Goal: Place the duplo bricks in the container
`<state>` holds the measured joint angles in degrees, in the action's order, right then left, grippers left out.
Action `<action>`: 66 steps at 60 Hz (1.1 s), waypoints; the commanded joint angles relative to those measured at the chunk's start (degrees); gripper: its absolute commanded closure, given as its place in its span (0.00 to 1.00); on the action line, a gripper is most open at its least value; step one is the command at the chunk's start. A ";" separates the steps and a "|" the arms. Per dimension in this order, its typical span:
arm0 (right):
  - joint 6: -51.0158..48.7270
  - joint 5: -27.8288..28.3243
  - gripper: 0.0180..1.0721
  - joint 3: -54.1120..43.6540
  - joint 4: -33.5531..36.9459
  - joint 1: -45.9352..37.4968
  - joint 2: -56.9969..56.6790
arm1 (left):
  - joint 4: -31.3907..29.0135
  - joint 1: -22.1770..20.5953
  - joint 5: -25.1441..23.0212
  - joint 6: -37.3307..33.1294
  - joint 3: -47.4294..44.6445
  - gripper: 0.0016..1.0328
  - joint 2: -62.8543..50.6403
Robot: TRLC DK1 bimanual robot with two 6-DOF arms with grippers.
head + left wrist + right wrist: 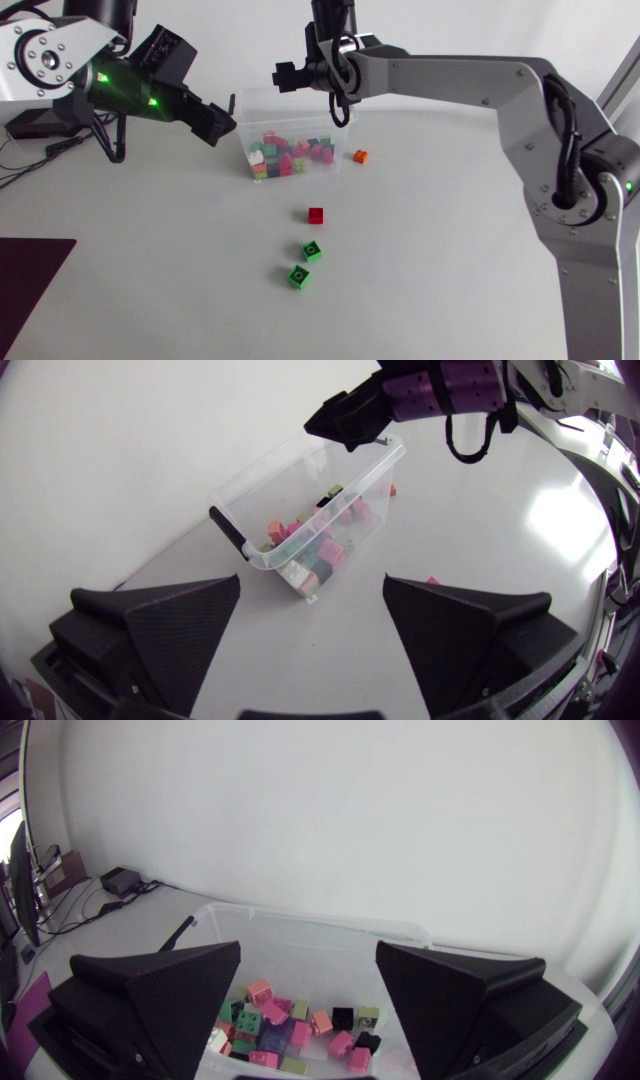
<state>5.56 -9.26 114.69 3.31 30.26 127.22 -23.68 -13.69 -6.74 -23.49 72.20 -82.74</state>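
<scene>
One white table carries everything. Two arms come in over it: the right arm reaches past the middle, and the left arm stops short at the far left. One dark maroon mat lies at the near left corner. One clear plastic container stands towards the back, with a pile of mixed bricks in pink, green, red and black, too many to count. The right gripper hangs above the container, fingers spread wide and holding nothing. The left gripper sits just beside the container, also wide open with nothing between its fingers. Four loose bricks lie on the table: one orange brick just beside the container, one red brick nearer the front, and two green bricks close together in front of it.
</scene>
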 commanded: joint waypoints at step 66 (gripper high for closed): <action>-11.63 21.91 0.04 -34.89 -12.98 -23.14 -10.24 | -3.39 -15.22 -0.11 -4.38 -14.90 0.04 -2.60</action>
<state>-3.70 11.84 80.23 -9.26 8.14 113.38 -25.71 -27.79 -6.39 -26.20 59.16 -82.67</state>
